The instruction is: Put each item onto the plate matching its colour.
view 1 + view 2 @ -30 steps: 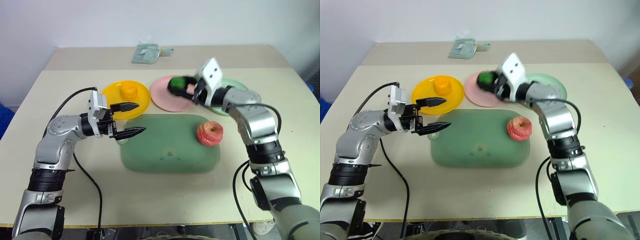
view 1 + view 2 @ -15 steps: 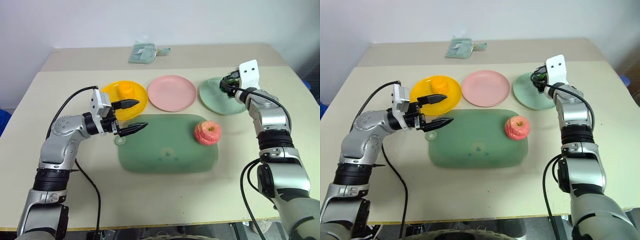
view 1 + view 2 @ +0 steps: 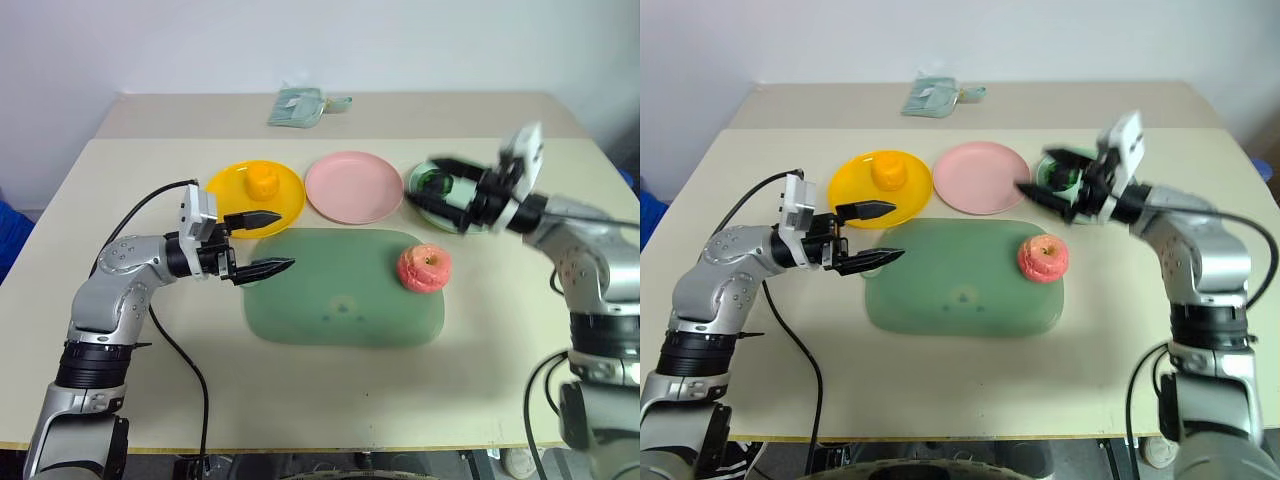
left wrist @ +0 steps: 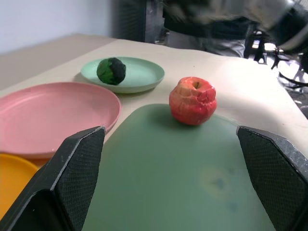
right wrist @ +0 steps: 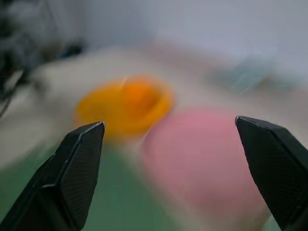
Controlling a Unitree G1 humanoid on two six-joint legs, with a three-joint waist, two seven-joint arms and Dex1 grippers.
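The dark green-and-black ball [image 4: 111,70] lies on the mint green plate [image 4: 142,73] at the right. My right gripper [image 3: 1035,172] moves open high above the table, its fingers well clear of the ball. The yellow-orange fruit [image 3: 262,182] sits on the yellow plate [image 3: 232,198]. Between those two plates the pink plate [image 3: 353,186] lies bare. On the right part of the translucent green mat [image 3: 330,300] rests the pink-red apple [image 3: 424,268]. My left gripper [image 3: 262,242] is open and empty over the mat's left edge, pointing toward the apple.
A pale green dustpan [image 3: 300,105] lies at the back of the table, behind the plates. A black cable trails from my left wrist across the table's left side. Bare tabletop stretches in front of the mat.
My right gripper carried the green ball from over the pink plate to the green plate, let it go, opened, and drew back. The left gripper stayed put.
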